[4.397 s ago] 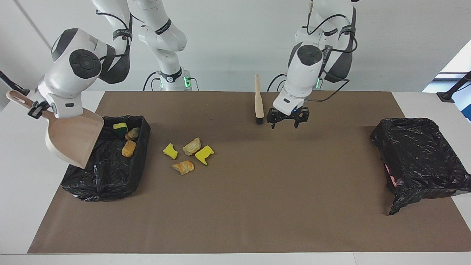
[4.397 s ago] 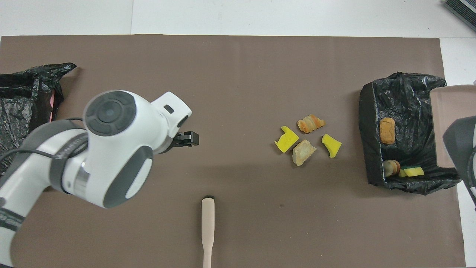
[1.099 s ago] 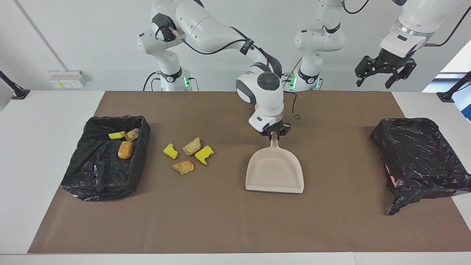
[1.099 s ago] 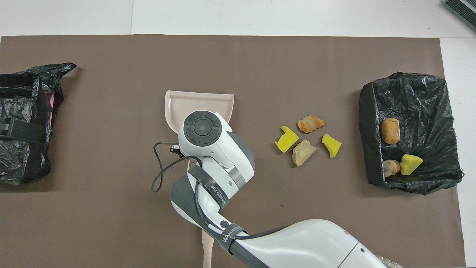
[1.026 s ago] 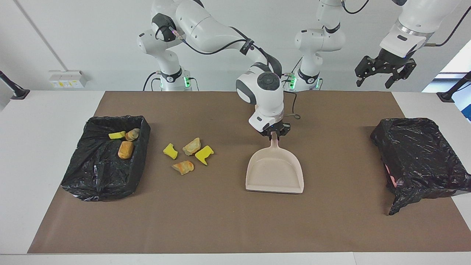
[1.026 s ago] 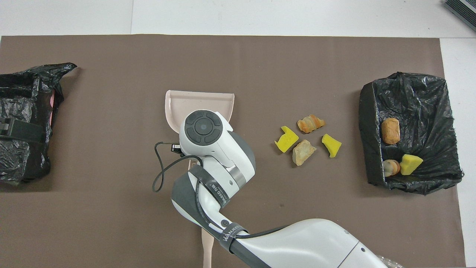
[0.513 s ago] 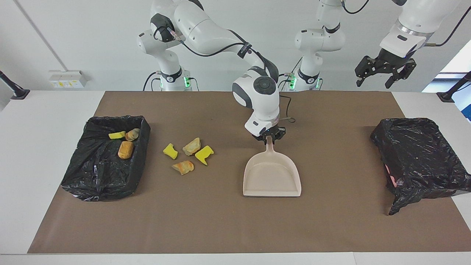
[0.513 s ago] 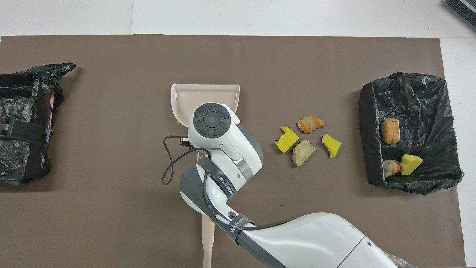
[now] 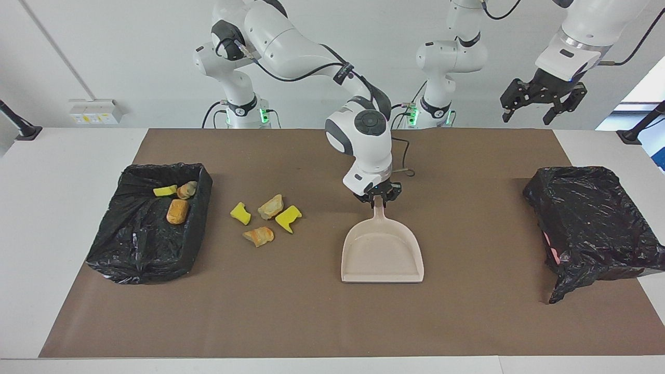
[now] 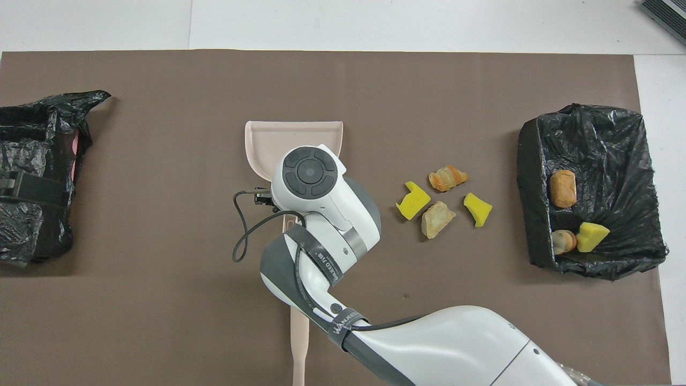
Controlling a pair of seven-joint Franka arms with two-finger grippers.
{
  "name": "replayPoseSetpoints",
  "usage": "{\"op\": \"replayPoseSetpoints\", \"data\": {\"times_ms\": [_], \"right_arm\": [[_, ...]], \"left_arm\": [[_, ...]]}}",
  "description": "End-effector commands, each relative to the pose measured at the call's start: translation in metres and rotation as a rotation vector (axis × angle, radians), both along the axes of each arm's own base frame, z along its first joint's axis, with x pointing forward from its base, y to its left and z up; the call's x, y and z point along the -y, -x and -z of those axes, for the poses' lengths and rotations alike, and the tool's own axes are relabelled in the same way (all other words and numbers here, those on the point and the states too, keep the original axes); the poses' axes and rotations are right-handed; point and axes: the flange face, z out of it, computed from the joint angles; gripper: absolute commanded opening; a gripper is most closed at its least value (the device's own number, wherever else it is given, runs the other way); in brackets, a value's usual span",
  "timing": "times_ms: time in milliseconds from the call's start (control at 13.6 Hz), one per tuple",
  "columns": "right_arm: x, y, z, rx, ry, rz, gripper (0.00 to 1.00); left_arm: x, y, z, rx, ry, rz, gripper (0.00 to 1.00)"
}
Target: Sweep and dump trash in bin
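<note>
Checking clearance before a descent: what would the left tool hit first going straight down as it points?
Probably the black-lined bin at the left arm's end of the table: seen from above, the left tool hangs over it, though its height leaves that uncertain.

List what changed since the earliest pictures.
The right arm swung the dustpan away from the bin at its end and laid it flat in the middle of the mat, the right claw at its handle. The left claw left the brush and rose high toward the left arm's end. Brush, four scraps on the mat and both bins stayed put.
</note>
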Motion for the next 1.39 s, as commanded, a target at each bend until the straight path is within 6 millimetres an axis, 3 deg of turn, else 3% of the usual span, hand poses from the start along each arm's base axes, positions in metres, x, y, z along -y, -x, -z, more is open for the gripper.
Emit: {"op": "replayPoseSetpoints", "data": {"times_ms": [0,147,293,440,660,879,1026,1173,1319], "right_arm": [[0.019,0.007,-0.034,-0.043,0.040,-0.029,1.00],[0.029,0.023,-0.058,-0.069,0.069,-0.034,1.00],[0.040,0.062,-0.082,-0.121,0.058,-0.036,1.00],[0.048,0.113,-0.096,-0.158,0.050,-0.051,1.00],[0.035,0.196,-0.089,-0.234,0.054,-0.073,1.00],[0.038,0.252,-0.074,-0.311,0.042,-0.078,1.00],[0.029,0.294,-0.047,-0.304,0.035,-0.059,1.00],[0.017,0.312,-0.021,-0.274,0.013,-0.034,1.00],[0.012,0.311,-0.001,-0.270,0.010,-0.018,1.00]], "left_arm": [[-0.001,0.003,-0.006,0.003,-0.008,-0.003,1.00],[0.001,0.002,-0.006,0.011,-0.007,0.003,1.00],[0.004,-0.002,-0.007,0.038,-0.005,0.010,1.00],[0.011,-0.010,-0.001,0.053,-0.003,0.025,1.00],[0.040,-0.024,0.011,0.102,0.007,0.070,1.00],[0.085,-0.041,0.048,0.112,0.014,0.125,1.00],[0.121,-0.043,0.080,0.119,0.020,0.112,1.00],[0.149,-0.041,0.109,0.144,0.031,0.132,1.00],[0.181,-0.039,0.148,0.132,0.036,0.121,1.00]]}}
